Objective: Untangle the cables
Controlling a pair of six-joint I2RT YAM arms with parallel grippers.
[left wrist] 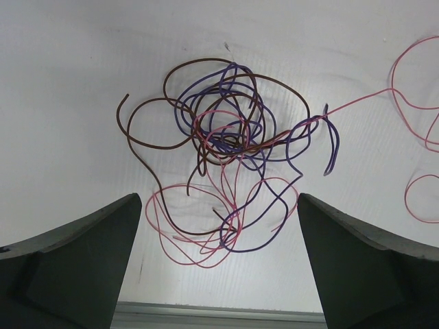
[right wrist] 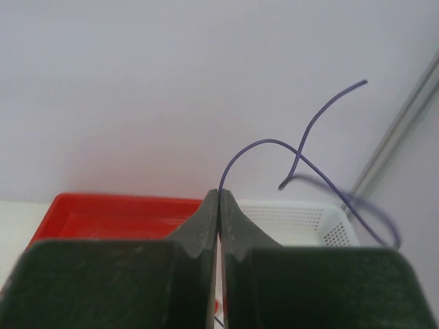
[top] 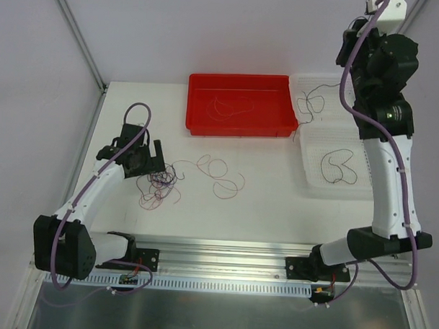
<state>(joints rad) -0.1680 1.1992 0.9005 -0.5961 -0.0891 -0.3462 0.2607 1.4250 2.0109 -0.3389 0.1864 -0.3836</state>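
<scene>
The cables lie as a small knot (top: pixel 161 180) of purple, brown and pink strands on the white table, left of centre. In the left wrist view the knot (left wrist: pixel 226 137) lies just ahead of my left gripper (left wrist: pixel 219 205), whose jaws stand wide open on either side of its nearest pink loops, holding nothing. From above, the left gripper (top: pixel 153 158) hovers at the knot's upper left. My right gripper (right wrist: pixel 219 193) is raised high at the back right (top: pixel 351 40), shut on a thin purple strand (right wrist: pixel 274 144) that rises from its tips and curls to the right.
Loose pink loops (top: pixel 219 172) trail right of the knot. A red tray (top: pixel 199 124) at the back centre holds a reddish strand (top: pixel 232 106). A white perforated basket (top: pixel 309 178) at the right holds dark strands (top: pixel 338 165). A metal rail (top: pixel 224 248) runs along the near edge.
</scene>
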